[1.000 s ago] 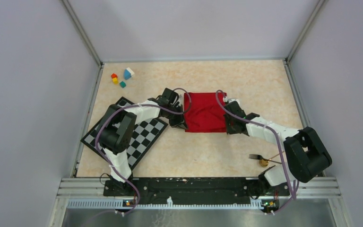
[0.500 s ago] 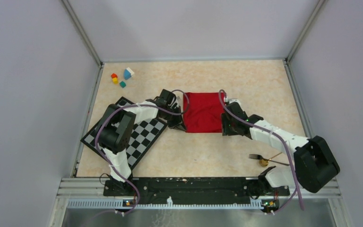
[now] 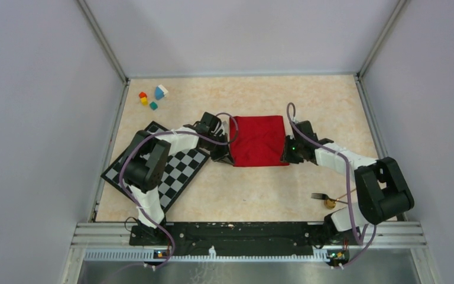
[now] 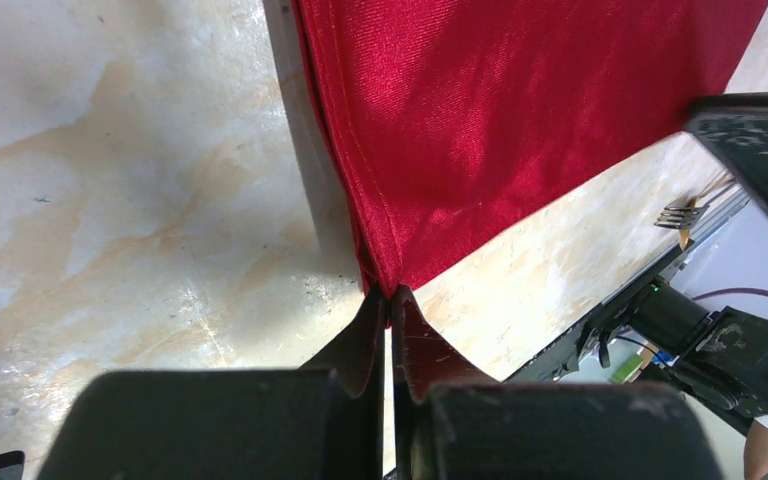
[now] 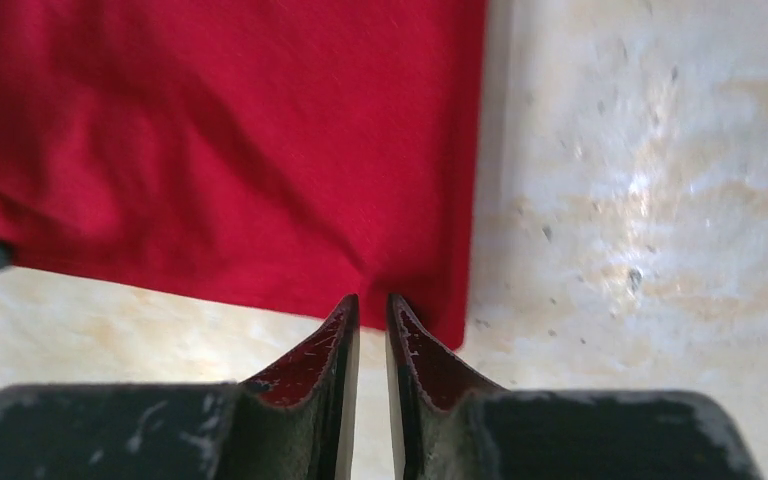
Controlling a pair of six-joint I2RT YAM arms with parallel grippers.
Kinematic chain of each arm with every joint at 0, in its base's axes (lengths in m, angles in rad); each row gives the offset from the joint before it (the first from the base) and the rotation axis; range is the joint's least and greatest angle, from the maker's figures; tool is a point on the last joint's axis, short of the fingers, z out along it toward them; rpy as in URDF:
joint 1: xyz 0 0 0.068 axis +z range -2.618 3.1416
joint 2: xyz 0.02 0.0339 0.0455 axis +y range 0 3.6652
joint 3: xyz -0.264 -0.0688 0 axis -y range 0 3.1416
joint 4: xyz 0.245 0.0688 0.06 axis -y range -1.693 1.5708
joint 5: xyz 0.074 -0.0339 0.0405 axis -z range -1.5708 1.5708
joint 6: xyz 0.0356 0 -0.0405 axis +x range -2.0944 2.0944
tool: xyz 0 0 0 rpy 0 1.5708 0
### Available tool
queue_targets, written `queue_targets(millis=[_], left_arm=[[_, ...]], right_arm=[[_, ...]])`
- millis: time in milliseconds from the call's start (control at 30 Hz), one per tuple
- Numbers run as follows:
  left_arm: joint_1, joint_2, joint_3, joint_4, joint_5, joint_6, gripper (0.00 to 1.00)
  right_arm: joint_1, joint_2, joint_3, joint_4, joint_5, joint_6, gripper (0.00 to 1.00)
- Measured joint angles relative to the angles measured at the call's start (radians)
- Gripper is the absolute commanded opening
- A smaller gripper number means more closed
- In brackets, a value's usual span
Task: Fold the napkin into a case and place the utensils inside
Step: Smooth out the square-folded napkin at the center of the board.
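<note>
Napkin (image 3: pixel 259 141) has stretched flatter (left pincer (image 4: pixel 388 300) pinches its corner).

I saw the napkin (image 3: pixel 259 141) plain bright red on a beige marbled table (image 3: pixel 242 189). The mat (image 3: pixel 177 168) was black-and-white checkered, the blocks (image 3: pixel 152 97) red, yellow, teal and blue-white, the spoon (image 3: pixel 330 204) gold-bowled, the fork (image 3: pixel 319 196) dark.

We see the napkin (image 3: pixel 259 141), a plain bright red cloth, spread nearly flat as a rough square in the middle of the tabletop (image 3: pixel 254 192). It has soft wrinkles, and its near left corner is drawn to a point. The thin dark fork (image 3: pixel 319 196) and gold-bowled spoon (image 3: pixel 331 203) lie close together near the near right edge, well apart from the napkin.
</note>
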Motion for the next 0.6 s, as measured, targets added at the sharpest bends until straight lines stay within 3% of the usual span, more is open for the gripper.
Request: queue_targets(millis=[100,233,333,433,533,600], left_arm=[[0.000,0.000,0.000,-0.001,0.006,0.011,0.08],[0.000,-0.012,0.003,-0.023,0.003,0.042,0.42],[0.005,-0.052,0.030,-0.088,-0.010,0.074,0.58],[0.015,-0.090,0.095,-0.105,-0.008,0.095,0.57],[0.024,-0.080,0.189,-0.083,0.014,0.096,0.43],[0.027,-0.026,0.297,-0.071,0.037,0.091,0.40]], right_arm=[[0.000,0.005,-0.040,-0.031,0.016,-0.017,0.22],[0.000,-0.055,-0.034,-0.082,0.026,-0.040,0.32],[0.000,-0.073,0.045,-0.128,0.026,-0.066,0.32],[0.000,-0.041,0.126,-0.100,-0.025,-0.073,0.28],[0.000,0.023,0.141,-0.021,-0.108,-0.048,0.21],[0.000,0.074,0.140,0.009,-0.144,-0.023,0.19]])
